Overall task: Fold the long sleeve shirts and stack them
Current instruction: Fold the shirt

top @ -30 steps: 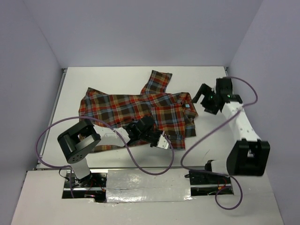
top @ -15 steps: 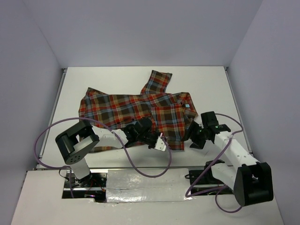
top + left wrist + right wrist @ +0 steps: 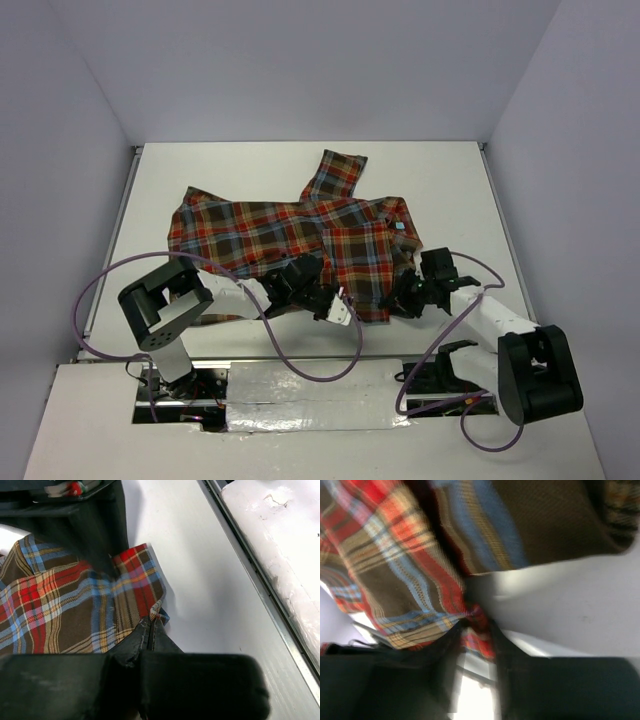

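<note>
The plaid long sleeve shirt (image 3: pixel 300 230) lies spread across the middle of the white table (image 3: pixel 450 180), one sleeve pointing to the back. My left gripper (image 3: pixel 338 302) is low at its near hem. In the left wrist view this gripper (image 3: pixel 154 620) is shut, pinching the corner of the shirt (image 3: pixel 60 605) between its tips. My right gripper (image 3: pixel 400 300) sits at the shirt's near right corner. In the blurred right wrist view a red fold of the shirt (image 3: pixel 410 555) lies between the fingers of that gripper (image 3: pixel 476 625), which still show a gap.
A metal rail (image 3: pixel 260 595) and a white taped plate (image 3: pixel 280 540) run along the table's near edge, close to my left gripper. Purple cables (image 3: pixel 300 355) loop over both arm bases. Grey walls close in the back and both sides.
My right arm has swung from the back right down to the shirt's near right corner, its jaws narrowing around the fabric. The left gripper has stayed shut on the hem, shifting only slightly.
</note>
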Robot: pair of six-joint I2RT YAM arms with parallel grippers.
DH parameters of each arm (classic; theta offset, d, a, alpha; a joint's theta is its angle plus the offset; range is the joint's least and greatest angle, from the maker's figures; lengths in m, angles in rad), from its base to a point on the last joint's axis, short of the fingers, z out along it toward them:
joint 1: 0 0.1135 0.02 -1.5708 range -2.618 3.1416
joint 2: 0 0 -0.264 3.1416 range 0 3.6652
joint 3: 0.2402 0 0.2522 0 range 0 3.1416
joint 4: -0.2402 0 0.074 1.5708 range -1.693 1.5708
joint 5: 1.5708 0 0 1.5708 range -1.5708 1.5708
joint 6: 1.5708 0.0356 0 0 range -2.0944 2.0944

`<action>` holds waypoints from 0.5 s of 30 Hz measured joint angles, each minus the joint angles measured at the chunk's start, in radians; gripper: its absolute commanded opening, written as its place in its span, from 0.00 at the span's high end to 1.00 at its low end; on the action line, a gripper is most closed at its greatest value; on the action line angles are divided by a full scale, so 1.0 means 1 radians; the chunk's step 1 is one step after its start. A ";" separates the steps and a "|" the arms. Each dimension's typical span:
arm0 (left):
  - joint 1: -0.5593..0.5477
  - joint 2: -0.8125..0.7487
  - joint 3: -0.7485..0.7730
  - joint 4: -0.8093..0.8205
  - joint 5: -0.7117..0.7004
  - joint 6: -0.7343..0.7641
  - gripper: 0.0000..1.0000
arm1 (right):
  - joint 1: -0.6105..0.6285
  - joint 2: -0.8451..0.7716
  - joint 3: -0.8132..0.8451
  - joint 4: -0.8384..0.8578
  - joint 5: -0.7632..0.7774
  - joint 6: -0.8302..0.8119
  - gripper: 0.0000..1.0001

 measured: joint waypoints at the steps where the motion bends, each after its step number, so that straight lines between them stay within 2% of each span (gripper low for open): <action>1: 0.000 0.000 -0.002 0.000 -0.001 -0.001 1.00 | 0.000 0.005 -0.007 0.003 0.001 -0.002 0.80; 2: 0.000 0.000 -0.002 0.000 -0.001 -0.002 1.00 | 0.000 0.006 -0.013 0.002 0.002 0.000 0.92; 3: 0.000 0.000 -0.002 -0.001 -0.002 -0.003 1.00 | 0.000 0.006 -0.015 -0.007 0.000 0.002 0.99; 6: 0.000 -0.011 0.000 -0.022 -0.006 -0.018 1.00 | 0.000 -0.035 -0.002 -0.064 0.004 -0.004 1.00; 15: -0.004 -0.143 0.026 -0.114 0.038 -0.083 1.00 | 0.009 -0.292 0.087 -0.322 0.018 -0.043 1.00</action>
